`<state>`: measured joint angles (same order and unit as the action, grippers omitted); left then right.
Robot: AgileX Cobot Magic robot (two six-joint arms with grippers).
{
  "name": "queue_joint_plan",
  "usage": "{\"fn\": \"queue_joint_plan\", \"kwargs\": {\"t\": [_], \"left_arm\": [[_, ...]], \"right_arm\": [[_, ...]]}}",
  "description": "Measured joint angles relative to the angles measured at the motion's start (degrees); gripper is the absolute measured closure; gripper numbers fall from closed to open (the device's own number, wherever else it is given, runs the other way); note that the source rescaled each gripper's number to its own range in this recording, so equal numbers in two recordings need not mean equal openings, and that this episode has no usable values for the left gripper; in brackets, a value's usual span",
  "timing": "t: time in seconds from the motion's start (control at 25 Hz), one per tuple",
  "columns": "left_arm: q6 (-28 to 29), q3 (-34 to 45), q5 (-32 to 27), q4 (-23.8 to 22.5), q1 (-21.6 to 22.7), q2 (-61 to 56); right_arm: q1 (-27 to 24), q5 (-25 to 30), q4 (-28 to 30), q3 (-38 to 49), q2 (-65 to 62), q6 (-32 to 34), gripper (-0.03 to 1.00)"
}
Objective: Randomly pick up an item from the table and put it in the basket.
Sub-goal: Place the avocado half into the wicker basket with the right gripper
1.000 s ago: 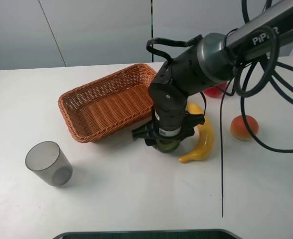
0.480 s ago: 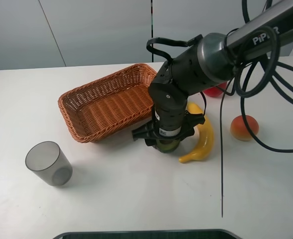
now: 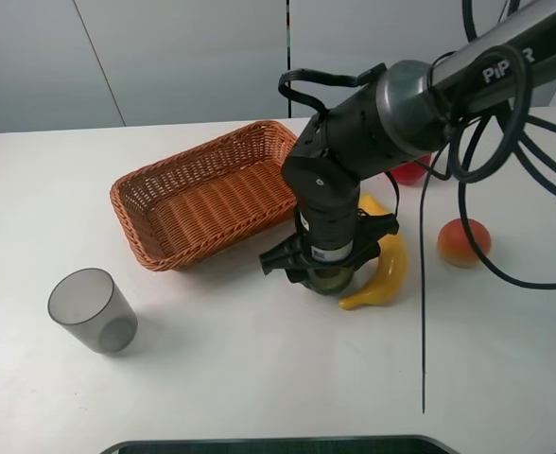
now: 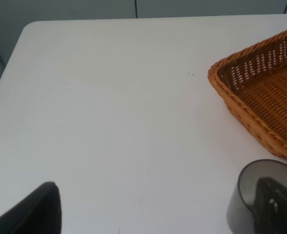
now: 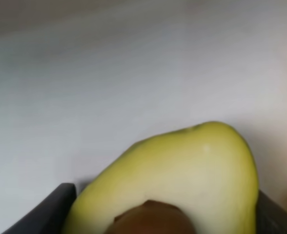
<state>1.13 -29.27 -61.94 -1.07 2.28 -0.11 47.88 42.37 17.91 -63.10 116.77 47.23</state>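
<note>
The halved avocado [image 3: 329, 281] lies on the white table [image 3: 259, 378] just in front of the wicker basket [image 3: 127, 203], next to the banana. My right gripper [image 3: 327, 265] points straight down over it, with a finger on each side. In the right wrist view the avocado's pale flesh [image 5: 182, 175] and brown pit fill the lower frame, and both dark fingers [image 5: 60, 207] touch its sides. My left gripper [image 4: 155, 214] is open and empty, away from the avocado, and is out of the exterior high view. The basket [image 4: 260, 92] is empty.
A yellow banana [image 3: 387, 270] lies right of the avocado, touching the gripper's side. An orange-red peach [image 3: 462, 241] sits further right, and a red fruit [image 3: 410, 173] is partly hidden behind the arm. A translucent grey cup [image 3: 94, 310] stands front left.
My right gripper has shifted slightly to the right, and the avocado between its fingers has shifted with it. Nothing else has moved.
</note>
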Motion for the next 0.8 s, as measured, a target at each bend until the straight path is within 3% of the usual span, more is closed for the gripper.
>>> {"fn": "queue_joint_plan", "kwargs": {"t": [0.32, 0.8], "left_arm": [[0.0, 0.0, 0.0, 0.0, 0.0, 0.0], [0.0, 0.0, 0.0, 0.0, 0.0, 0.0]], "right_arm": [[0.0, 3.7, 0.6, 0.0, -6.6, -3.6, 0.93], [0.0, 4.1, 0.6, -3.4, -11.1, -8.5, 0.93]]}}
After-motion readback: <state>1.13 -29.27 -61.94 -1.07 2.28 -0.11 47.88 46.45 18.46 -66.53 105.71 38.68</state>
